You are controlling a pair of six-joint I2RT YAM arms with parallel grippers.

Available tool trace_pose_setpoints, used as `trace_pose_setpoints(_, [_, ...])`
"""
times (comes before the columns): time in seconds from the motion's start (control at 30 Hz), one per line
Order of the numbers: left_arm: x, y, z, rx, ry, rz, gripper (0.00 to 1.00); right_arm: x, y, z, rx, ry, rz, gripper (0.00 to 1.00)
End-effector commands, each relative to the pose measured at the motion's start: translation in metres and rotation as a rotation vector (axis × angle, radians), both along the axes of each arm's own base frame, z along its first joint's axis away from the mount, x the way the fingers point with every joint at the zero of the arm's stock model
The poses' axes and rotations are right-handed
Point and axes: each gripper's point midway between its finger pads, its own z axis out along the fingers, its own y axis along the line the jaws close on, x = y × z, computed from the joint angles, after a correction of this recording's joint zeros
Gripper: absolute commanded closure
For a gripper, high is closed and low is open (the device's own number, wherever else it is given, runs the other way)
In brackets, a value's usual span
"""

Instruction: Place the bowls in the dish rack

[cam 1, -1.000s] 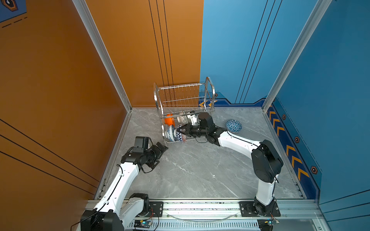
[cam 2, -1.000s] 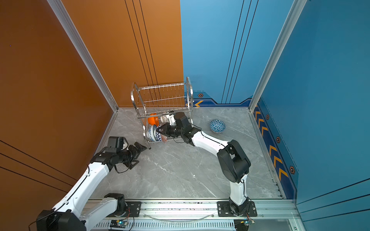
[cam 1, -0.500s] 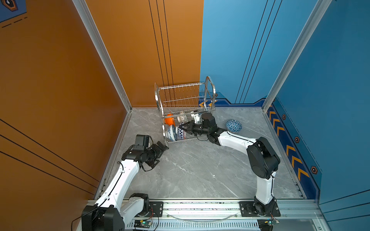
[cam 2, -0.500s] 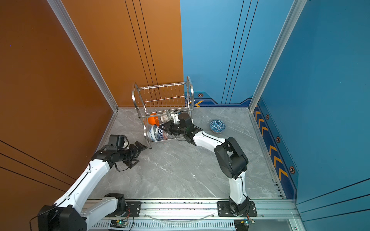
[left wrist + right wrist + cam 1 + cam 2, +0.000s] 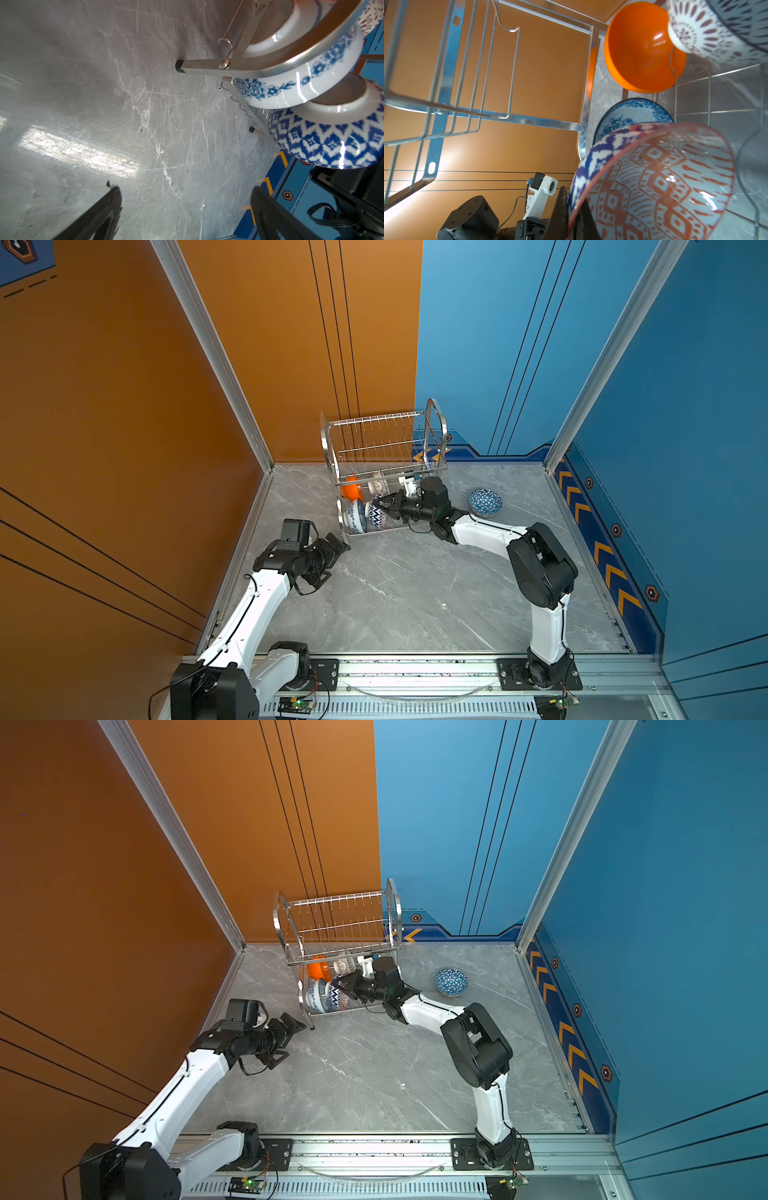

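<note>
The steel dish rack (image 5: pixel 384 435) (image 5: pixel 340 915) stands at the back wall. On its lower shelf are a plain orange bowl (image 5: pixel 351 489) (image 5: pixel 637 47), a lattice bowl (image 5: pixel 379 486) (image 5: pixel 708 33) and a blue floral bowl (image 5: pixel 355 516) (image 5: pixel 301 83). Right beside the floral one, my right gripper (image 5: pixel 388 510) (image 5: pixel 571 209) is shut on the rim of a bowl (image 5: pixel 376 512) (image 5: pixel 664 182), orange geometric inside and blue-white outside. A blue-white triangle bowl (image 5: pixel 485 502) (image 5: pixel 451 981) lies on the floor to the right. My left gripper (image 5: pixel 338 545) (image 5: pixel 185 190) hangs open and empty by the rack's front left foot (image 5: pixel 179 66).
Grey marble floor (image 5: pixel 415 593) stretches in front of the rack. Orange wall (image 5: pixel 124 427) on the left, blue walls behind and right. The rack's upper tier (image 5: pixel 467 72) holds nothing. My right forearm (image 5: pixel 482 531) lies low between the rack and the triangle bowl.
My right gripper has carried the geometric bowl a little further into the lower shelf, up against the floral bowl. The left arm has hardly moved.
</note>
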Motion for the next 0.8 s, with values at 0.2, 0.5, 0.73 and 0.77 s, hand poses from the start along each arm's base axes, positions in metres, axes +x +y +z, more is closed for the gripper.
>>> trace_pose_setpoints(0.2, [-0.002,0.0,0.007,-0.006,-0.002,-0.013,0.02,0.025,0.01,0.007,0.061,-0.036,-0.007,1.0])
trace_pose_setpoints(0.5, [-0.002,0.003,0.005,-0.001,0.007,-0.011,0.02,0.033,0.02,-0.003,0.078,-0.018,0.01,1.0])
trace_pose_setpoints(0.73, [0.001,0.004,0.005,0.004,0.009,-0.007,0.02,0.034,0.028,-0.006,0.098,-0.006,0.03,1.0])
trace_pose_setpoints(0.77, [0.001,0.004,0.005,0.004,0.01,-0.008,0.02,0.034,0.029,-0.006,0.101,-0.005,0.031,1.0])
